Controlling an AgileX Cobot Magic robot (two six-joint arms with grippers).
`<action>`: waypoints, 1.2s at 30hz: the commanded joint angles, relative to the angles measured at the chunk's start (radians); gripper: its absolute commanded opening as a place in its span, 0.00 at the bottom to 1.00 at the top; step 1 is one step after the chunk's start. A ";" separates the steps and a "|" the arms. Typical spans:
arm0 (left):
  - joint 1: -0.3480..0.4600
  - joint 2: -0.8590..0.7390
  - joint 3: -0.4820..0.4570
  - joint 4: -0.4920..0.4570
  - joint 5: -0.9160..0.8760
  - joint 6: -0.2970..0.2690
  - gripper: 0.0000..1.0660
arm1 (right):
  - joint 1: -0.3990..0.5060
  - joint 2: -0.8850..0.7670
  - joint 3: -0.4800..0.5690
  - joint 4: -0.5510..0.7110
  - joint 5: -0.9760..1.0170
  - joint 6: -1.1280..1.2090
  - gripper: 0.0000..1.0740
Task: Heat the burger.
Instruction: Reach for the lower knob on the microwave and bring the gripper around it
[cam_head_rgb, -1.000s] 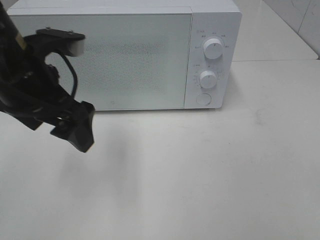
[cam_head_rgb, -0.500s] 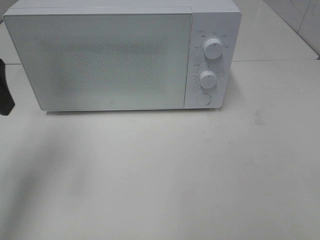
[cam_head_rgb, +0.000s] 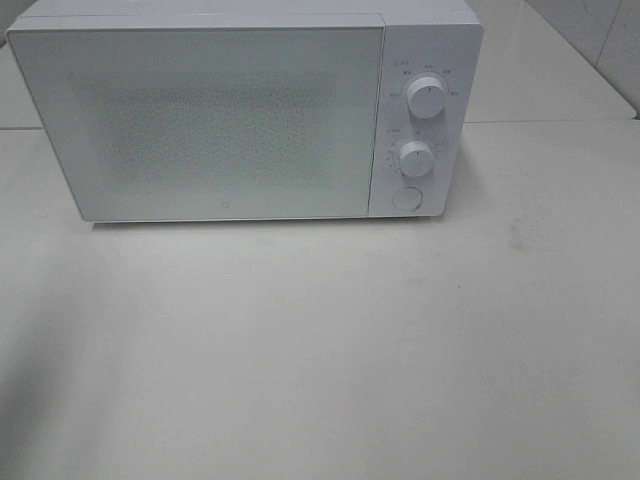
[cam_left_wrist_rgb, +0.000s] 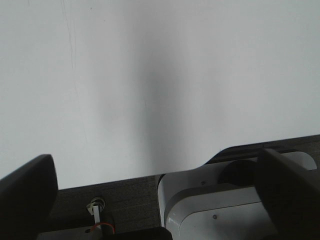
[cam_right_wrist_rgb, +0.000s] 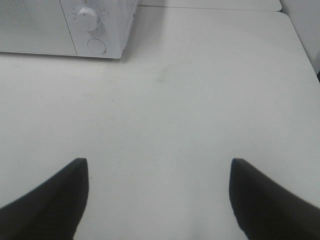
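The burger is out of view in every frame. A white microwave (cam_head_rgb: 240, 115) stands at the back of the white table (cam_head_rgb: 330, 340) with its door shut. Neither arm shows in the exterior high view. In the left wrist view my left gripper (cam_left_wrist_rgb: 155, 165) is open, its dark fingers (cam_left_wrist_rgb: 25, 190) spread wide with nothing between them, over a plain white surface. The right wrist view shows my right gripper (cam_right_wrist_rgb: 158, 167) open and empty above the bare tabletop, well in front of the microwave's (cam_right_wrist_rgb: 65, 25) control corner.
The microwave's panel carries two white knobs (cam_head_rgb: 428, 97) (cam_head_rgb: 415, 158) and a round button (cam_head_rgb: 406, 198). A white machine housing (cam_left_wrist_rgb: 215, 200) on a dark strip lies under the left gripper. The table's right edge (cam_right_wrist_rgb: 300, 35) shows in the right wrist view.
The left arm, which stood in front of the microwave door a second ago, has pulled away to the left and left the exterior high view. The microwave has not moved.
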 joint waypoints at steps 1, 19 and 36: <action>0.002 -0.130 0.096 0.005 -0.002 -0.001 0.94 | -0.007 -0.025 0.002 0.005 -0.005 0.003 0.70; 0.002 -0.576 0.309 -0.016 -0.071 -0.008 0.94 | -0.007 -0.025 0.002 0.005 -0.005 0.003 0.70; 0.002 -0.993 0.344 -0.011 -0.135 -0.011 0.94 | -0.007 -0.025 0.002 0.005 -0.005 0.003 0.70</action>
